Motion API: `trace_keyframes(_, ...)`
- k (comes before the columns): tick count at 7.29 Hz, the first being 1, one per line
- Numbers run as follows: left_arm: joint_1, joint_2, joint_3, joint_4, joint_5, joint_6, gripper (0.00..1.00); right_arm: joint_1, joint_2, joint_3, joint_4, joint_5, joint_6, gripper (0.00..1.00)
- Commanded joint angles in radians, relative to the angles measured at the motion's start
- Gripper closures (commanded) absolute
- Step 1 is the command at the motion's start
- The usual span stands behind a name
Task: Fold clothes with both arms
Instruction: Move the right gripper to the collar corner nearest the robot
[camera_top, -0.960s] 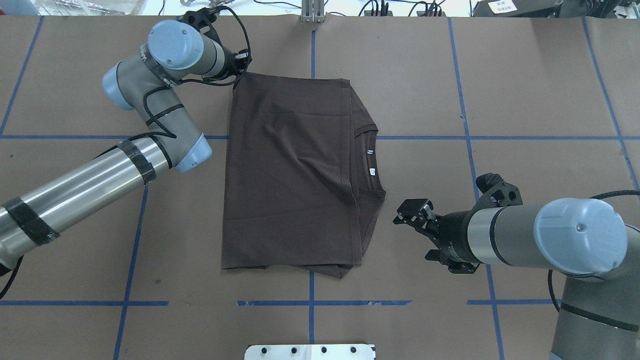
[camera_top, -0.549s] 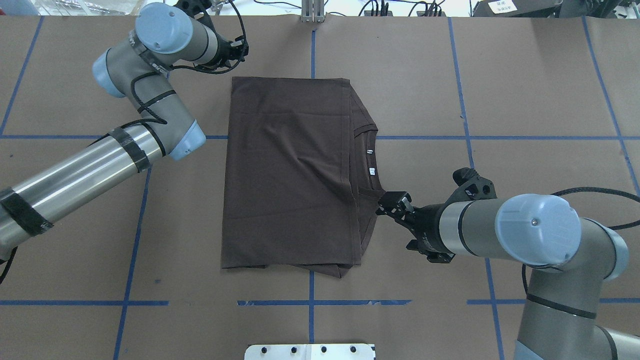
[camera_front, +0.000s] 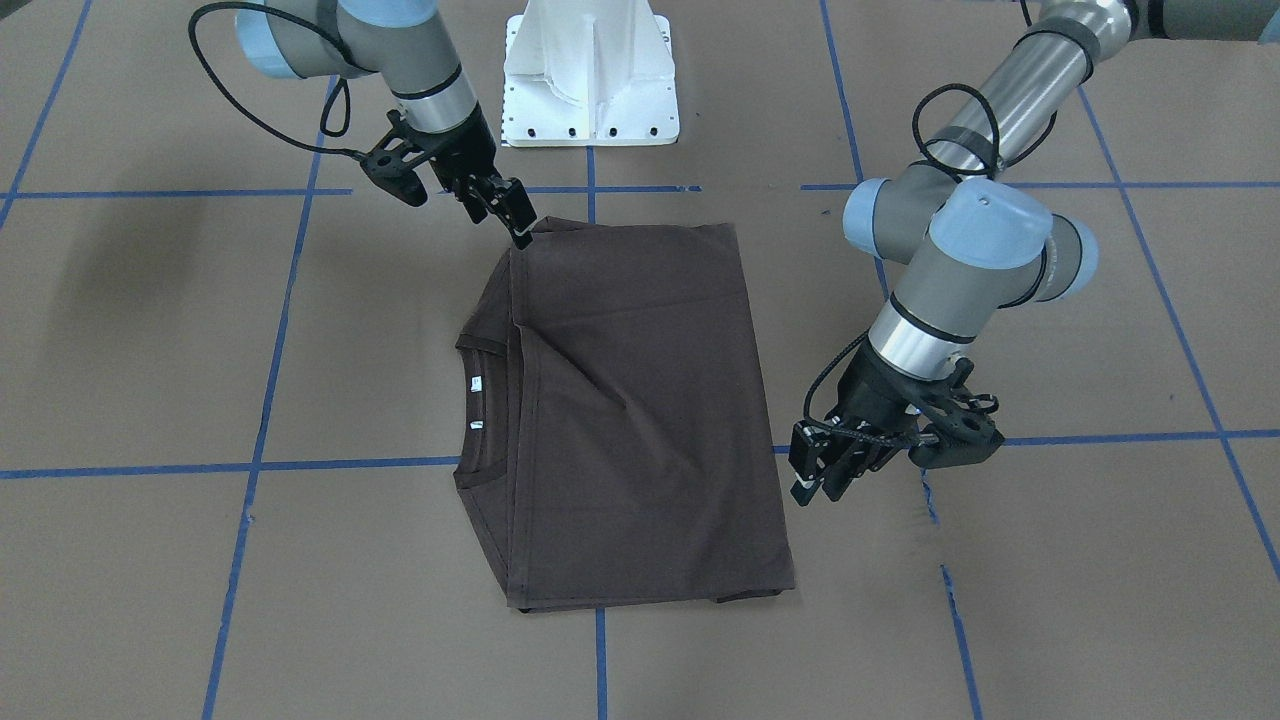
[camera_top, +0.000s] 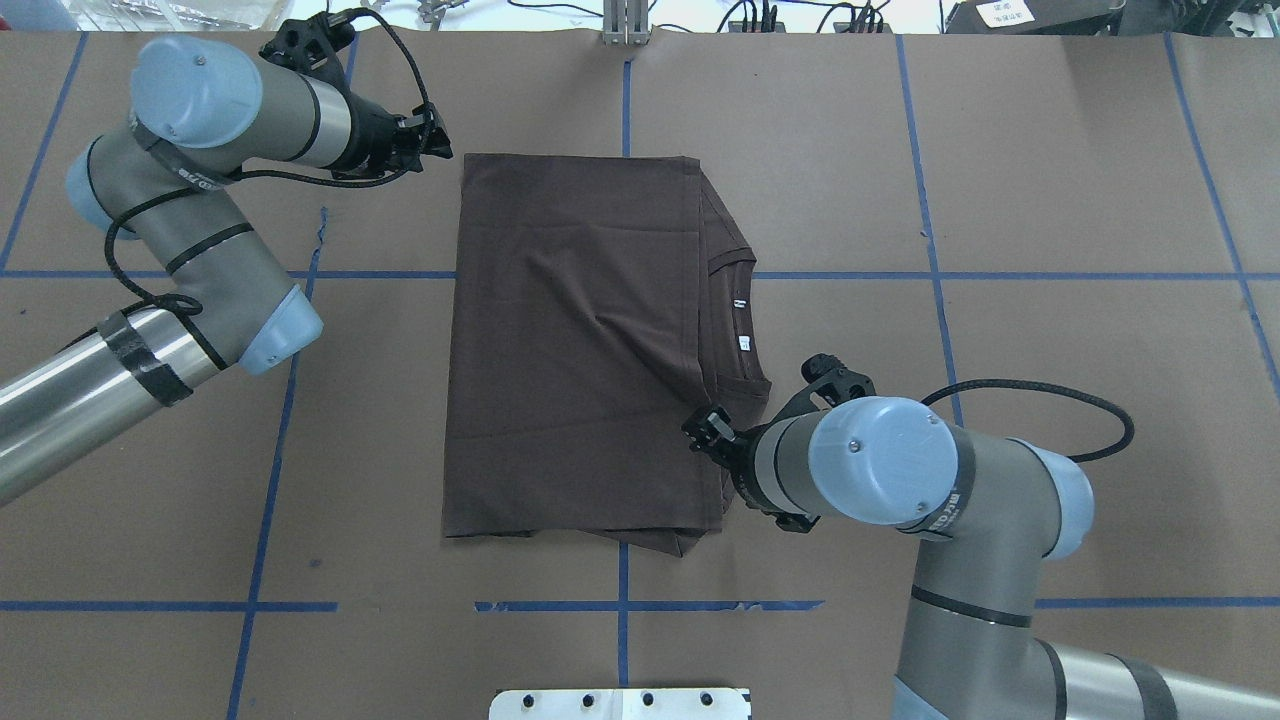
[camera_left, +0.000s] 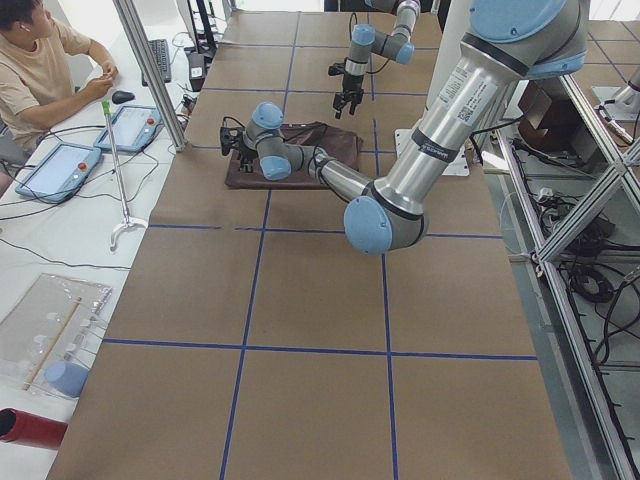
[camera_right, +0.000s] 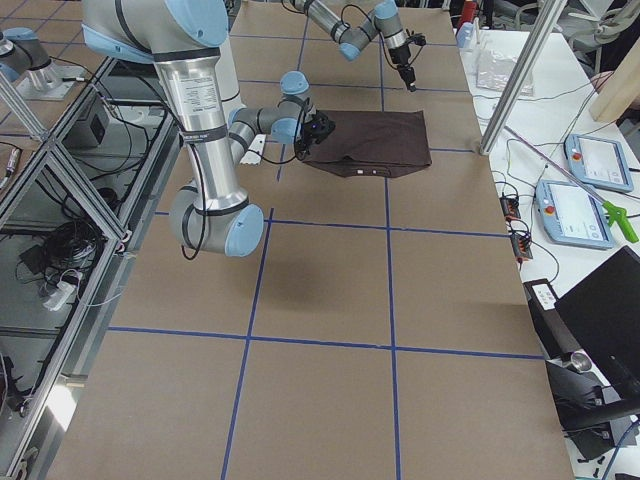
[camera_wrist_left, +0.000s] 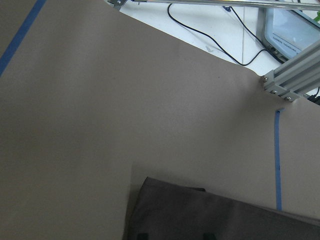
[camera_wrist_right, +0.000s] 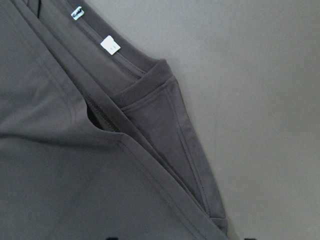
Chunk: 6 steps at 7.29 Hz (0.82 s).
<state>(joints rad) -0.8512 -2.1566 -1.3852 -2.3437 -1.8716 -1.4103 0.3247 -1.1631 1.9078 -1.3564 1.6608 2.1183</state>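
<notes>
Left gripper: jaws apart, empty, withdrawn off the T-shirt at its upper-left corner | right gripper: spread, empty, arrived over its lower-right edge | T-shirt: part-folded, centre of surface | next grasp likely imminent

Brown table, blue tape grid; folded dark brown T-shirt flat at centre

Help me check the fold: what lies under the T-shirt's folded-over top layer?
On the T-shirt, the ribbed collar and two white neck labels peek out from under the top layer. The rest is covered.
</notes>
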Motion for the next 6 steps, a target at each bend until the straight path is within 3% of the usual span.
trace_keyframes(1, 0.003, 0.018, -0.029, 0.0, -0.014, -0.022, 0.5, -0.03, 0.037, -0.067, -0.027, -0.007, -0.011, 0.18)
trace_keyframes(2, 0.004, 0.02, -0.029, 0.0, -0.014, -0.027, 0.5, -0.045, 0.036, -0.07, -0.03, -0.012, -0.011, 0.24)
trace_keyframes(5, 0.007, 0.02, -0.029, 0.0, -0.014, -0.029, 0.49, -0.05, 0.04, -0.101, -0.03, -0.012, -0.009, 0.28)
trace_keyframes(6, 0.007, 0.021, -0.029, 0.0, -0.014, -0.029, 0.49, -0.05, 0.043, -0.104, -0.03, -0.012, -0.008, 0.46)
